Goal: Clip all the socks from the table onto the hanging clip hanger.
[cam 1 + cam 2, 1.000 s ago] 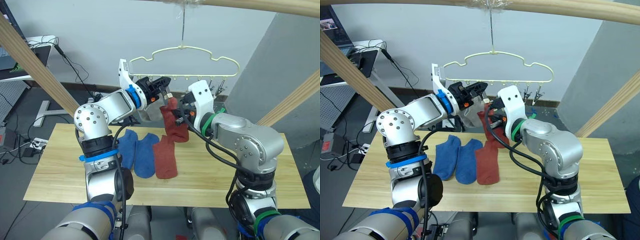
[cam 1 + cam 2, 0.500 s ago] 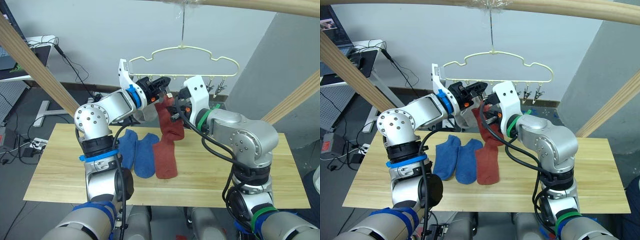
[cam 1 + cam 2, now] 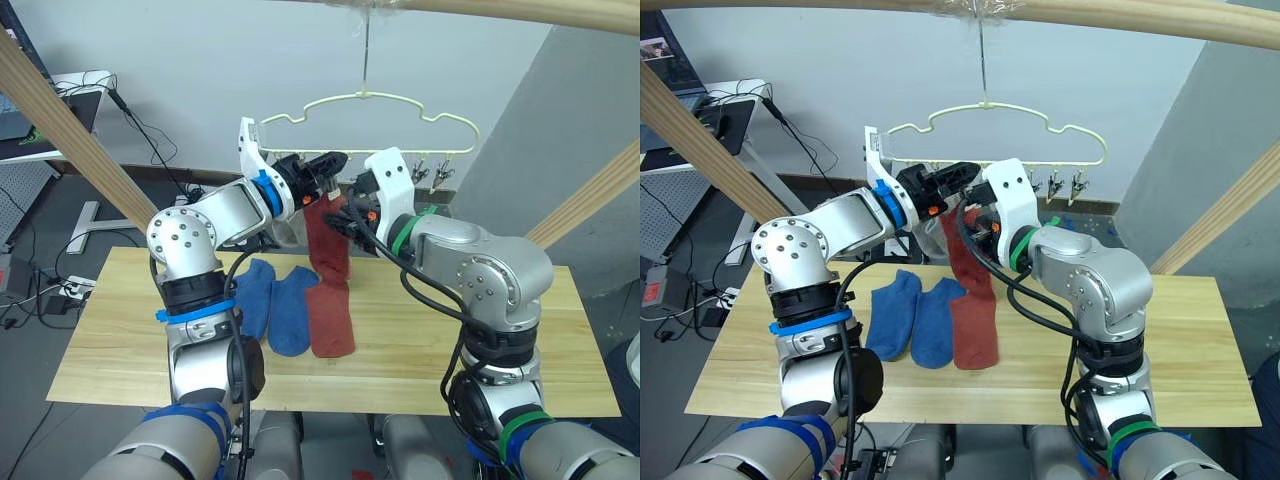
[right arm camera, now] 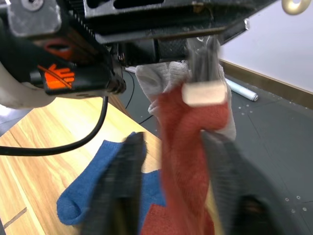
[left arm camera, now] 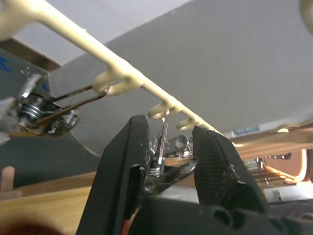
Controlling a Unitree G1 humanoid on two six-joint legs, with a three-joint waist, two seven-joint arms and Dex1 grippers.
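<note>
On the left of the counter point(image 3: 120, 350) two blue socks point(image 3: 275, 305) lie flat side by side, with one rust red sock point(image 3: 330, 320) flat just beside them, all waiting their turn. Above them the left gripper point(image 3: 335, 162) reaches up under the clip hanger point(image 3: 370, 122); in its wrist view the two black fingers point(image 5: 122, 161) sit narrowly either side of a metal clip point(image 5: 164, 142), opened off it to let it close. It should draw back gently and keep the hanger from swinging on its hook. A light grey sock point(image 4: 161, 81) hangs just behind. To the right, the right gripper point(image 3: 350, 215) has opened around the upper part of the second rust red sock point(image 3: 328, 245), its cuff in the clip mouth. The cuff is now held between the clip's pads as both grippers let go.
</note>
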